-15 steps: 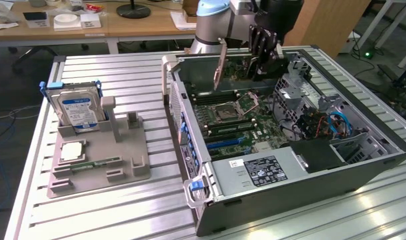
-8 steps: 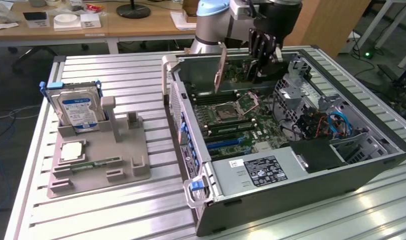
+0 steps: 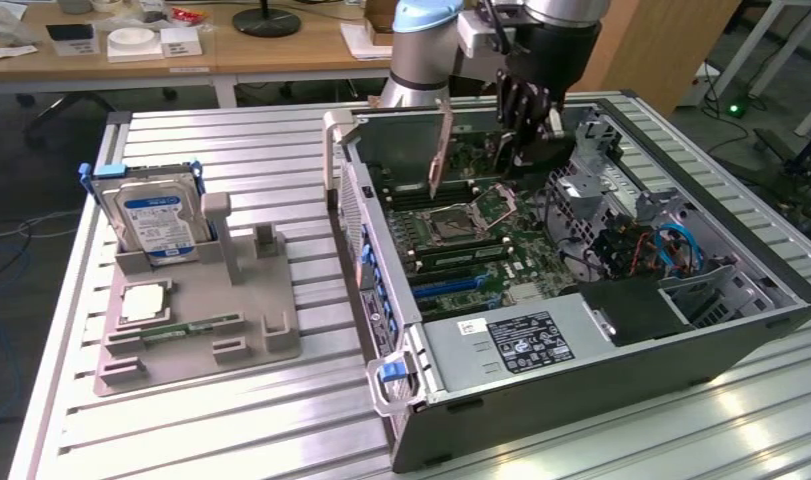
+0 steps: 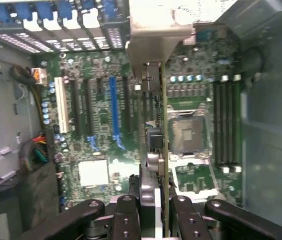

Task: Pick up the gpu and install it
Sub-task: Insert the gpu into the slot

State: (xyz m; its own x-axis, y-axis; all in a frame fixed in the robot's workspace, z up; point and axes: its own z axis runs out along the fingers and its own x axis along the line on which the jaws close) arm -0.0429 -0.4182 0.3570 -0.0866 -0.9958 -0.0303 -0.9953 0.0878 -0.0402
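Note:
The gpu (image 3: 441, 150) hangs on edge inside the open computer case (image 3: 725, 330), over the motherboard (image 3: 472, 250), with its pale metal bracket toward the case's slotted rear wall. In the wrist view the gpu (image 4: 153, 125) runs edge-on from between my fingers up to its bracket (image 4: 156, 35), above the board between the expansion slots and the processor socket (image 4: 188, 132). My gripper (image 3: 525, 130) reaches down into the case from above. It is shut on the card's near end, and the black fingers (image 4: 126, 215) of the gripper (image 4: 153, 215) press both faces.
A blue expansion slot (image 4: 113, 110) and a white one (image 4: 61, 105) lie beside the card. The power supply (image 3: 512, 340) fills the case's near end, with cables at the exterior view's right. A grey holder (image 3: 205, 330) on the slatted table holds a hard drive (image 3: 158, 220), a processor (image 3: 145, 300) and a memory stick (image 3: 192, 325).

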